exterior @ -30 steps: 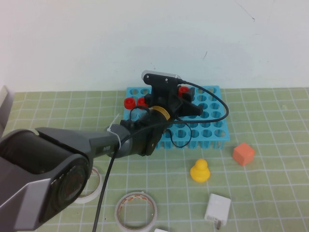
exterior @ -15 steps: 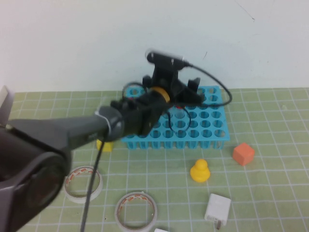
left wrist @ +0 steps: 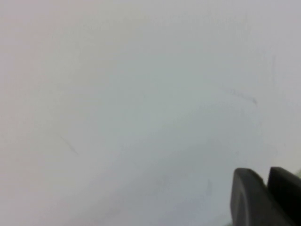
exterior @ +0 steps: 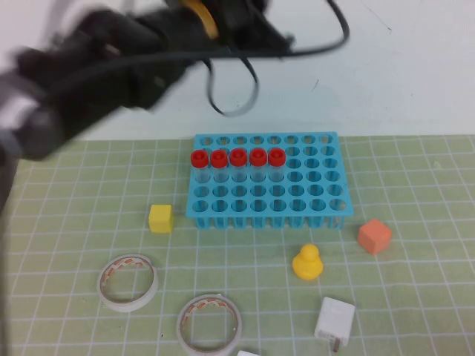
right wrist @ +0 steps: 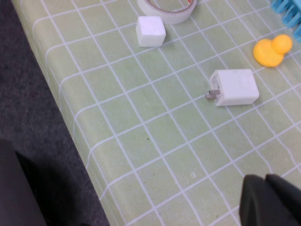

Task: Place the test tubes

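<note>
We find little writing to read here: the two white tape rolls [exterior: 128, 281] [exterior: 209, 324] show reddish print on their inner rims, too small for us to make out. The white charger plug [exterior: 335, 320] shows us only a plain face.

Five clear test tubes with red caps [exterior: 237, 158] stand upright in the blue plastic rack [exterior: 312, 193]. They are side by side in one row toward its far side, starting at the rack's left edge. The caps sit level with one another and nearly touch.

The rack stands on the green gridded tabletop [exterior: 415, 297] by the pale wall. Near its front left corner lies a small yellow cube [exterior: 161, 218]. An orange cube [exterior: 374, 236] and a yellow rubber duck [exterior: 307, 262] lie off its front right corner.

The black left arm [exterior: 111, 52] crosses the top of the high view, well above the rack. The left end effector [left wrist: 265, 176] faces the pale wall, its fingers narrow, with only a thin seam between them and nothing held.

The right end effector [right wrist: 267, 181] hangs over the tabletop's near edge, closed and empty. The charger plug and a white cube [right wrist: 150, 31] lie beyond it.
</note>
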You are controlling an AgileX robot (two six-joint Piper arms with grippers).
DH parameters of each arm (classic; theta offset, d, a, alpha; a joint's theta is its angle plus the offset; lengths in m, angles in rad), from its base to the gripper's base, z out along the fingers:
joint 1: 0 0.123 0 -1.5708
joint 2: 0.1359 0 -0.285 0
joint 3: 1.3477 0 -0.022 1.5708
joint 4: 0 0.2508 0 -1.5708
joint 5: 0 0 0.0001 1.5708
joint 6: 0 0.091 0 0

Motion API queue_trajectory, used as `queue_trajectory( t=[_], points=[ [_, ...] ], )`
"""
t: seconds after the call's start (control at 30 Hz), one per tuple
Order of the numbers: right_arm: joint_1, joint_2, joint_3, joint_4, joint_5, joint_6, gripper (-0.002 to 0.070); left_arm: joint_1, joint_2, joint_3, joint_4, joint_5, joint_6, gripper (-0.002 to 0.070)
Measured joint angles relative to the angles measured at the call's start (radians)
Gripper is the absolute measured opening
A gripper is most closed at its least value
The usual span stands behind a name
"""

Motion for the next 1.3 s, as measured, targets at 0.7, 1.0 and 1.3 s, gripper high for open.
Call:
queue_trajectory(
  t=[0.7,1.0,1.3],
  points=[
    [0.0,0.0,0.0,0.0,0.0,-0.001,-0.0001,0.0,-0.886,0.48,0.08,0.137,0.036,0.0],
    [0.0,0.0,0.0,0.0,0.0,-0.001,-0.0001,0.0,-1.237,0.844,0.146,0.207,0.002,0.0],
    [0.0,0.0,0.0,0.0,0.0,-0.001,-0.0001,0.0,-1.479,1.133,0.169,0.209,-0.047,0.0]
  ],
)
